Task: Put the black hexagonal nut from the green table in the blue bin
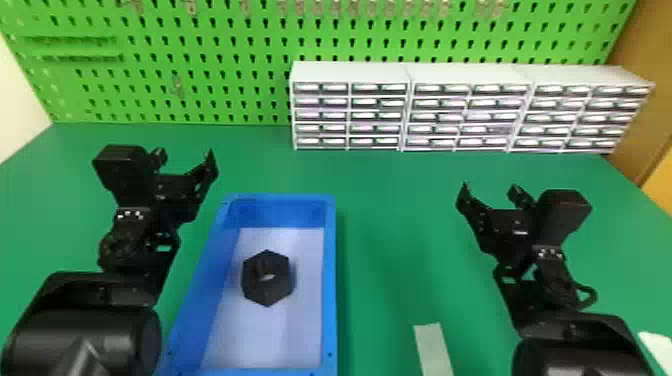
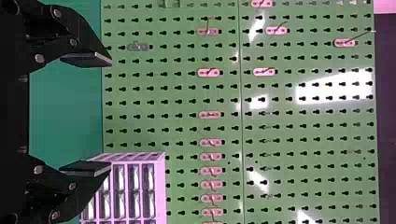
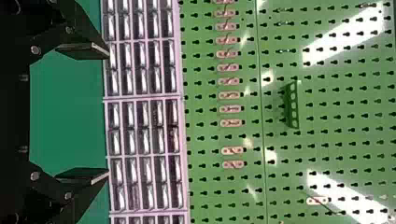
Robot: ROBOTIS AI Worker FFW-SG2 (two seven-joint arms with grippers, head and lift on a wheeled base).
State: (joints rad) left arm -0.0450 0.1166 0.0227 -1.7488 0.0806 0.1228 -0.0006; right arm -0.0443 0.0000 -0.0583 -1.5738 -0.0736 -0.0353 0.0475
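The black hexagonal nut [image 1: 268, 290] lies flat on the pale floor of the blue bin [image 1: 330, 280], around the middle of its length. My left gripper [image 1: 186, 156] is raised over the green table [image 1: 390, 200], left of the bin's far end, away from the nut. In the left wrist view my left gripper [image 2: 110, 114] has its fingers spread with nothing between them. My right gripper [image 1: 491, 192] is held well to the right of the bin; in the right wrist view, the right gripper [image 3: 107, 113] is also open and holds nothing.
White drawer cabinets [image 1: 350, 72] stand along the back right of the table, before a green pegboard [image 1: 240, 40] with hooks. A pale strip [image 1: 433, 350] lies right of the bin near the front. A white object [image 1: 657, 345] is at the right edge.
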